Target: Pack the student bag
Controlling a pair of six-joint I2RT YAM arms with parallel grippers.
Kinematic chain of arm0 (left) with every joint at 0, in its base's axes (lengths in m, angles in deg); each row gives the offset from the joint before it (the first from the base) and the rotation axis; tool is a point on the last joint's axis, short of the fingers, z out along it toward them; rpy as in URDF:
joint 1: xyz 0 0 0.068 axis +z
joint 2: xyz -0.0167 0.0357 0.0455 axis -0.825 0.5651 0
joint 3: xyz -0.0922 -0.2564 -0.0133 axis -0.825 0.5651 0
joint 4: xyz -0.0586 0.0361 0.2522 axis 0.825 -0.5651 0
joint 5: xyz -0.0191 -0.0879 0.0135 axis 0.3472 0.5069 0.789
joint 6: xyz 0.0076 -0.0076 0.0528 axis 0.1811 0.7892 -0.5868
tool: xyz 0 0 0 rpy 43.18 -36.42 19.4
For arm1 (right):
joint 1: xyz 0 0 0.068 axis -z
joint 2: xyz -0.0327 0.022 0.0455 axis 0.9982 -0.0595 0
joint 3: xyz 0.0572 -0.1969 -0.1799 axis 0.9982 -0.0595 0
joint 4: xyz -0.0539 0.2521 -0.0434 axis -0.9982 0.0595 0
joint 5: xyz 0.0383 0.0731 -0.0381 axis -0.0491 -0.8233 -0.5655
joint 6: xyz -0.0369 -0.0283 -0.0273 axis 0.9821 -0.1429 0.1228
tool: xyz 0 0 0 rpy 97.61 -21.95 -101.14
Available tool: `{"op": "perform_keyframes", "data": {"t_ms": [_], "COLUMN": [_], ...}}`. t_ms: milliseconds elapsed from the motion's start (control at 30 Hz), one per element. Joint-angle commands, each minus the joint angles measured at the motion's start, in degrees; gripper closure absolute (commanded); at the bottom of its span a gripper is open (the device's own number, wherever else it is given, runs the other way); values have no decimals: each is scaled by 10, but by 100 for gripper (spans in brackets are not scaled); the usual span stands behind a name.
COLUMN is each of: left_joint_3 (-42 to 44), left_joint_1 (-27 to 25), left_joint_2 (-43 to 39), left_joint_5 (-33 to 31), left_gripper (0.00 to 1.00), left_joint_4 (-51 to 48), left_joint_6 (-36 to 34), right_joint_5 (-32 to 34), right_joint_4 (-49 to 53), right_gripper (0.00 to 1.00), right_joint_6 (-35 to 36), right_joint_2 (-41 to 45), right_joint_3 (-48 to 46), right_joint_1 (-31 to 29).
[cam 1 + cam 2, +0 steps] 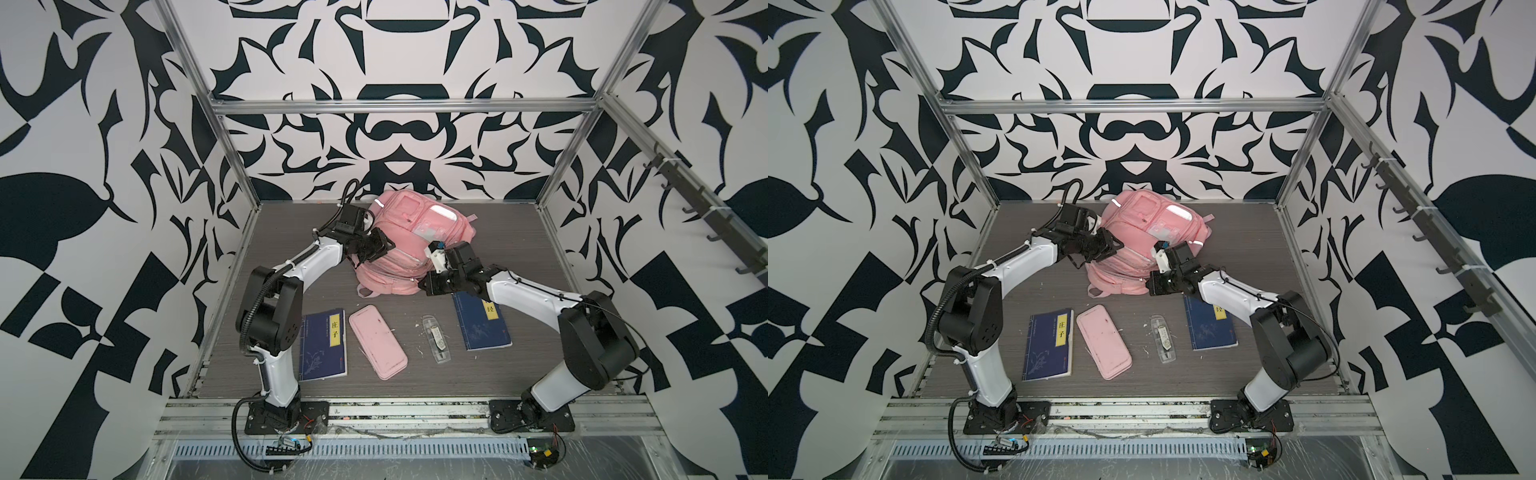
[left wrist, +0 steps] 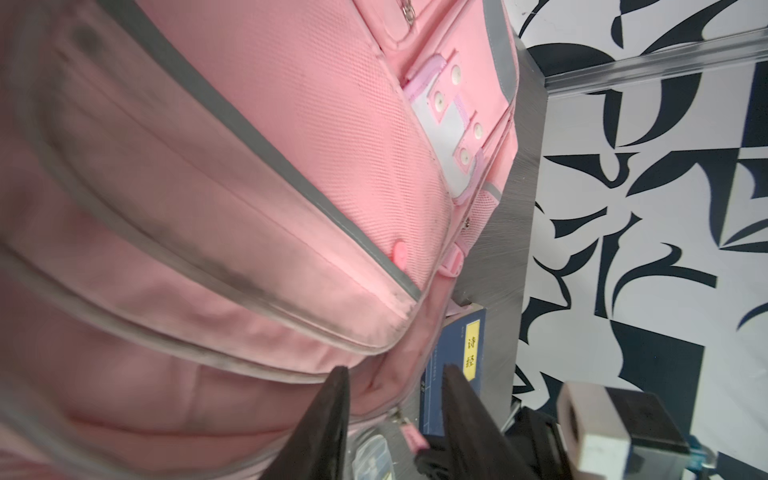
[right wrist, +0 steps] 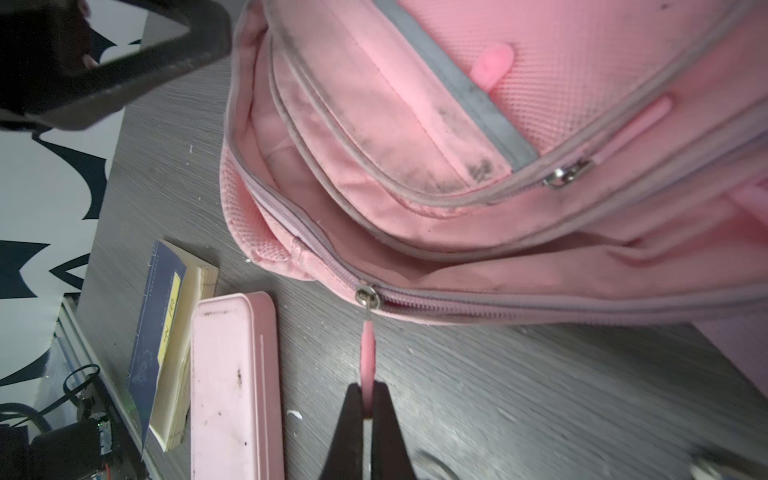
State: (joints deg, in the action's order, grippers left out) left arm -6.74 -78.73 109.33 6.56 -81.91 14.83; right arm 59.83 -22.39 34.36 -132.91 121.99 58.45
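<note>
The left white-and-black robot arm (image 1: 309, 257) rises from its base, bends at the elbow and reaches inward, with its black wrist just behind the fingers. On the left gripper (image 2: 395, 376), the two black fingers (image 2: 332, 415) stand apart with a plain gap between them. The right white-and-black robot arm (image 1: 525, 293) reaches inward from the other side, its forearm sloping low. The right gripper (image 3: 368, 392) has its black fingers (image 3: 349, 428) pressed together on a flat pink zip pull tab (image 3: 368, 353), which runs straight out ahead of the fingertips.
</note>
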Motion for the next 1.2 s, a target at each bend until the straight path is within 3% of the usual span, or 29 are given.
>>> {"op": "perform_keyframes", "data": {"t_ms": [0, 300, 500, 900, 1167], "left_joint_3": [-28, -51, -73, -72, -66], "left_joint_1": [7, 21, 21, 21, 20], "left_joint_2": [-3, 37, 78, 116, 118], "left_joint_5": [-32, -97, -62, -75, -51], "left_gripper": [60, 60, 60, 61, 65], "left_joint_4": [-92, -149, -145, -157, -121], "left_joint_6": [-78, -133, -131, -122, -92], "right_joint_5": [16, 19, 11, -19, -35], "right_joint_4": [45, 74, 77, 69, 76], "right_gripper": [100, 100, 100, 100, 100], "right_joint_6": [21, 32, 37, 39, 52], "right_joint_2": [39, 54, 42, 30, 10], "right_joint_3": [-7, -14, -9, -10, 7], "right_joint_1": [37, 53, 53, 51, 8]}}
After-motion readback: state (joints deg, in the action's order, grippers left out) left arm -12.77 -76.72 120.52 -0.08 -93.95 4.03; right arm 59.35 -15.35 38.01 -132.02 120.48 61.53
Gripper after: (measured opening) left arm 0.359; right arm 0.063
